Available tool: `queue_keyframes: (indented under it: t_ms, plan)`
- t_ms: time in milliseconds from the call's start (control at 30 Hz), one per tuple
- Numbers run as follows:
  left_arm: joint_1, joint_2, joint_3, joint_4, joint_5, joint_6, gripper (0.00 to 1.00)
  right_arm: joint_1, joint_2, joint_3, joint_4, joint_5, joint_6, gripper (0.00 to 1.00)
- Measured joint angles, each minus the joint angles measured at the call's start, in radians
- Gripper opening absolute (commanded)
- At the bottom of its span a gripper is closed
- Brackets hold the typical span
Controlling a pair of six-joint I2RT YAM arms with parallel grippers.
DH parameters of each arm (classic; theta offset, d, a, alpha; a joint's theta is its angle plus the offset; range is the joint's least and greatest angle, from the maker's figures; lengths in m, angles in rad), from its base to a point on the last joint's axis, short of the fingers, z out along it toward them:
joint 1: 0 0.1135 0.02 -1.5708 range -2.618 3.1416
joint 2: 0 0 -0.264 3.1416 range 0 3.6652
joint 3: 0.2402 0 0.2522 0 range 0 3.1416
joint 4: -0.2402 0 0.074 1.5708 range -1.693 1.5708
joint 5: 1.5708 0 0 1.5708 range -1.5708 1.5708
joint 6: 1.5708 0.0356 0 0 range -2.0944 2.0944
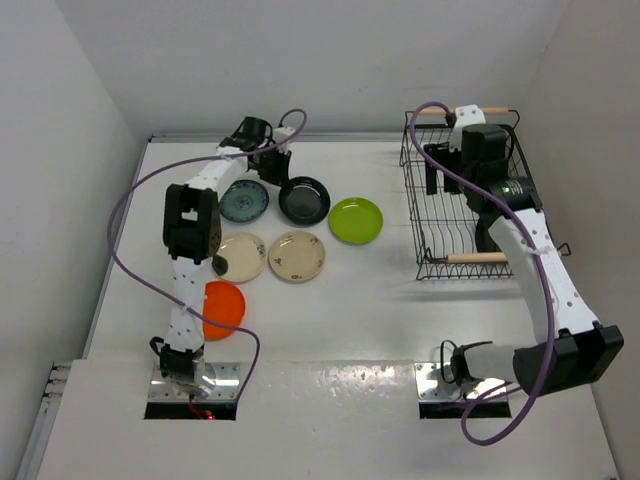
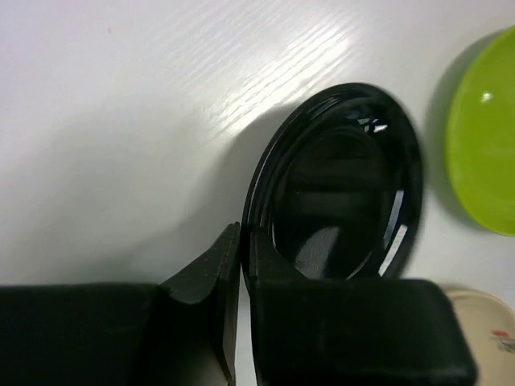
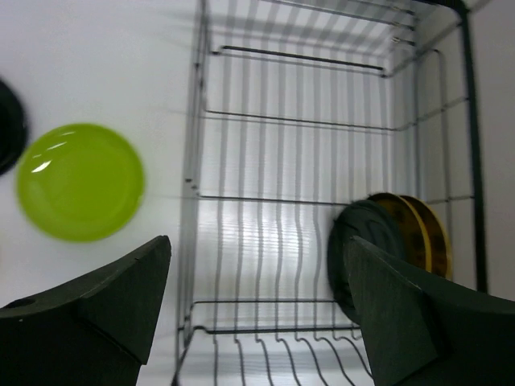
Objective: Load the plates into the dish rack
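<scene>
Dish rack [image 1: 412, 200] holds three plates [image 3: 386, 241] upright (one black, two brown-yellow); six to go on tabletop [image 1: 400, 330]. Left gripper [image 2: 244, 241] clamped on rim of black plate [image 2: 338, 193], between teal plate [image 1: 243, 201] and lime plate [image 1: 355, 220]. Right gripper [image 3: 257, 249] apart, empty, above rack.

left claw [image 2: 241, 238] pinched, right claw [image 3: 257, 244] wide

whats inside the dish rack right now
Standing on edge at one end of the dish rack: a black plate, with brown-and-yellow plates behind it, mostly covered, so their count is unclear. The right pincer hides the nearest corners.
</scene>
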Motion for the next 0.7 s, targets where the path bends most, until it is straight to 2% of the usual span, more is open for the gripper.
queue_keyframes:
  t_ms: [233, 367, 500, 600, 667, 700]
  plan:
    - [-0.006, -0.238, 0.000, -0.063, 0.006, 0.025, 0.00, 0.074, 0.000, 0.056, -0.012, -0.283, 0.042, 0.87]
    - [-0.033, -0.429, 0.007, -0.094, 0.057, 0.045, 0.00, 0.121, 0.011, 0.027, 0.090, -0.418, 0.121, 0.85]
    - [-0.095, -0.546, 0.009, -0.158, 0.150, 0.076, 0.00, 0.161, 0.066, -0.012, 0.217, -0.518, 0.201, 0.85]
    - [-0.141, -0.597, -0.024, -0.201, 0.228, 0.103, 0.00, 0.185, 0.135, -0.016, 0.282, -0.575, 0.253, 0.81]
    - [-0.161, -0.620, -0.054, -0.236, 0.262, 0.111, 0.00, 0.199, 0.179, -0.018, 0.315, -0.608, 0.287, 0.66]
    - [-0.165, -0.628, -0.069, -0.250, 0.277, 0.115, 0.00, 0.207, 0.195, -0.024, 0.330, -0.620, 0.301, 0.56]
